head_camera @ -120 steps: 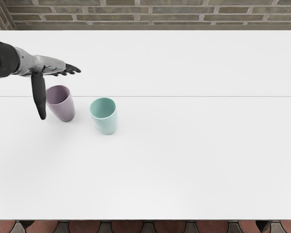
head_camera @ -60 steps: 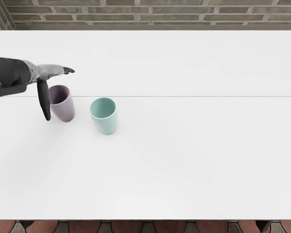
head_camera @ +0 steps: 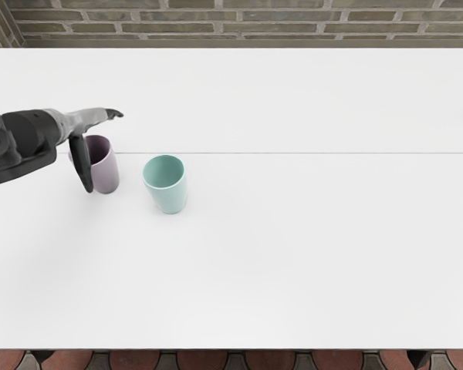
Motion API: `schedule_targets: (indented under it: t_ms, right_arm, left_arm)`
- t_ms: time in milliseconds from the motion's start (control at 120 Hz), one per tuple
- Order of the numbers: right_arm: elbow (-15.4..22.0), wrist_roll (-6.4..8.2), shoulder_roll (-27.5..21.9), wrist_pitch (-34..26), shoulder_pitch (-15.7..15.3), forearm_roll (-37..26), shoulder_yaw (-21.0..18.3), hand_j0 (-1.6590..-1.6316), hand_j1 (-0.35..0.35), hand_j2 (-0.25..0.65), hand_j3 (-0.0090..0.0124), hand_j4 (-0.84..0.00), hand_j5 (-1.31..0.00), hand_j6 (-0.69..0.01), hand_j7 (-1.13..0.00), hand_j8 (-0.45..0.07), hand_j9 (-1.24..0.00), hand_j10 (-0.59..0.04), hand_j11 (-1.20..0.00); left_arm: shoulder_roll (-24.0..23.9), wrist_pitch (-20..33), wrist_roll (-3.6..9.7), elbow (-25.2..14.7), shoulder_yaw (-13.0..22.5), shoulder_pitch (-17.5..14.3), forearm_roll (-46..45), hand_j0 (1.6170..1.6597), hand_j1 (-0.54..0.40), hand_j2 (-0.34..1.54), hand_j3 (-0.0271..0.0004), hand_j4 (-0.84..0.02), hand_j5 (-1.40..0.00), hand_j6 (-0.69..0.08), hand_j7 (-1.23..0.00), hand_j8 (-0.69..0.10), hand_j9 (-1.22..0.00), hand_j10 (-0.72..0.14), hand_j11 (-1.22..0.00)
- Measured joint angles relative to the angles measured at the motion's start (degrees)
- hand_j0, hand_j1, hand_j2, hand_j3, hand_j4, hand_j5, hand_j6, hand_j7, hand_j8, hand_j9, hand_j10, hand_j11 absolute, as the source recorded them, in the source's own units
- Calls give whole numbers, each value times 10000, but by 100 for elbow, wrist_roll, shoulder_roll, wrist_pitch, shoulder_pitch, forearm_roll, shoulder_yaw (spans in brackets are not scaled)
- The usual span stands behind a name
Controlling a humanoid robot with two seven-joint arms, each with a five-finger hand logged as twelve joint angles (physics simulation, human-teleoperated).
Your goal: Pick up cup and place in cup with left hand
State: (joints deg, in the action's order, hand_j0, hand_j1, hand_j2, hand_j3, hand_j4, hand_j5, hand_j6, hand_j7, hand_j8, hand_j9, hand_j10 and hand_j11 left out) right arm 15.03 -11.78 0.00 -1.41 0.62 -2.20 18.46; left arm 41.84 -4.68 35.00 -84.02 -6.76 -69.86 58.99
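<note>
My left robot hand (head_camera: 81, 122) is in the upper left of the frame, and its spread fingers (head_camera: 106, 115) hold no cup. The purple cup (head_camera: 106, 171) is the one close by. It stands upright on the counter (head_camera: 293, 254), just right of the hand and a bit lower in the frame. The thumb (head_camera: 80, 162) points down across the cup's left side, and the other fingers reach out above its rim. I can't tell if the thumb touches it (it's hard to judge depth from way over here).

The green cup (head_camera: 170, 191) stands upright too, farther right and a little lower, so the purple one is nearer my hand. I think purple is the one to lift, and green the one to put it in. The hand should go right and down with the thumb on one side, then squeeze softly. A bump could tip the cup.
</note>
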Motion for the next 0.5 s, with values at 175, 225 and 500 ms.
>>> schedule_targets:
  t_ms: [175,225,500]
  right_arm:
    - [0,0,0,0,0,0,0,-16581,-3116,-65,0,-308,-404,-306,-404,-307,-404,-308,-404]
    - [0,0,0,0,0,0,0,-16581,-3116,-65,0,-308,-404,-306,-404,-307,-404,-308,-404]
    - [0,0,0,0,14,0,0,-16581,-3116,-65,0,-309,-404,-307,-405,-308,-404,-309,-404]
  left_arm:
    - [32,30,0,7,0,95,17,16580,2181,246,0,-1161,-1448,-1177,-1445,-1172,-1442,-1153,-1440]
    - [26,34,0,13,0,137,19,16580,1998,277,0,-1315,-1647,-1330,-1644,-1326,-1642,-1307,-1640]
    - [79,110,0,73,-3,140,25,16580,1269,404,0,-1927,-2441,-1942,-2438,-1938,-2435,-1919,-2434]
